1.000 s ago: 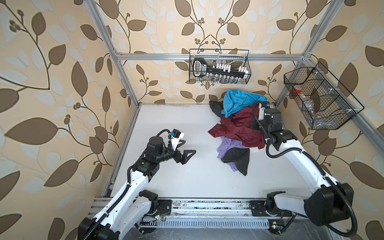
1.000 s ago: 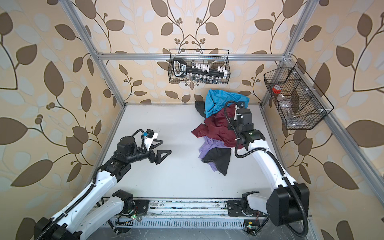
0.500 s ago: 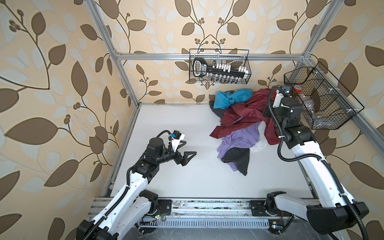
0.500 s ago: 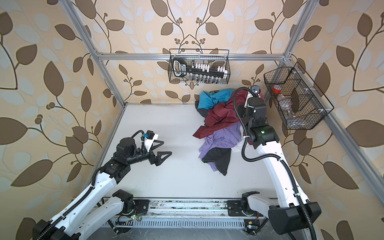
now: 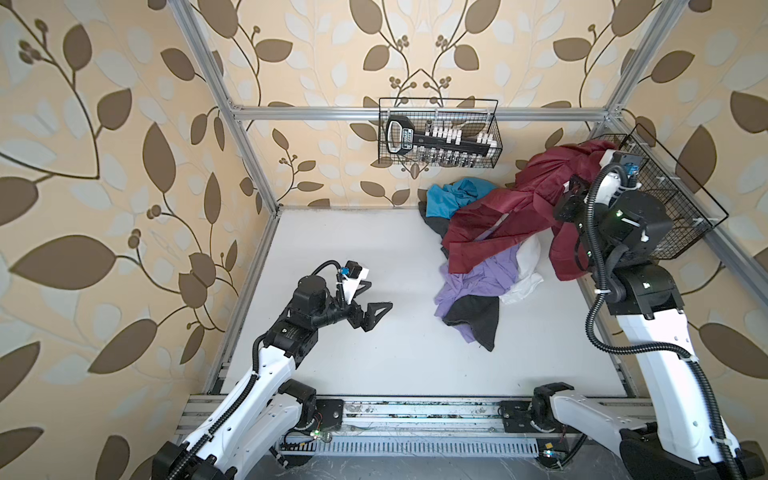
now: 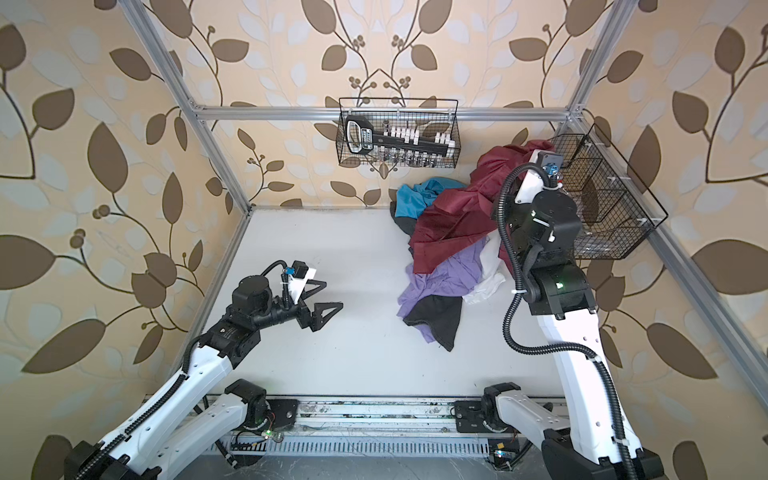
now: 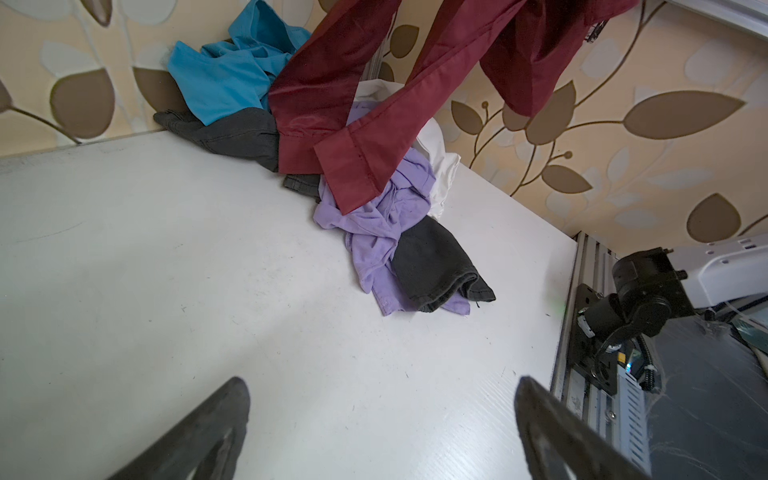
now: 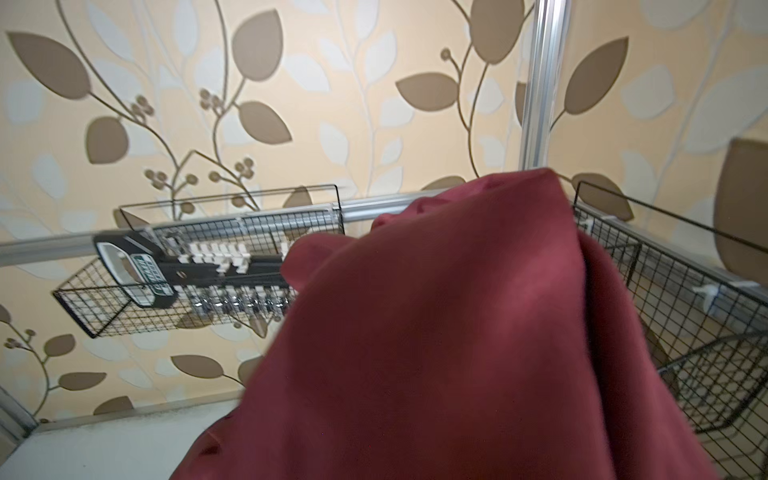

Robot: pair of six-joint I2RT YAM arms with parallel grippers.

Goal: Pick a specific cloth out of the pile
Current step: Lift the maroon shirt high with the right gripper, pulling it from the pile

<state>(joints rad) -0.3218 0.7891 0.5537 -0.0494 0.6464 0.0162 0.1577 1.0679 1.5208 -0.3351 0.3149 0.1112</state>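
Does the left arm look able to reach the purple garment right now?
Probably yes: the open left gripper faces the purple garment across bare table, and the lifted maroon cloth drapes only over its far part.

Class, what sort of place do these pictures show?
Likely a robot lab cell, not a home: an aluminium frame around a white table, and robot arms mounted on a base rail.

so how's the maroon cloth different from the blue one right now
The maroon cloth hangs lifted in the right pincer, stretched long; the blue garment lies crumpled on the table by the back wall. The maroon cloth looks shiny, the blue garment matte. Both rest partly on the pile.
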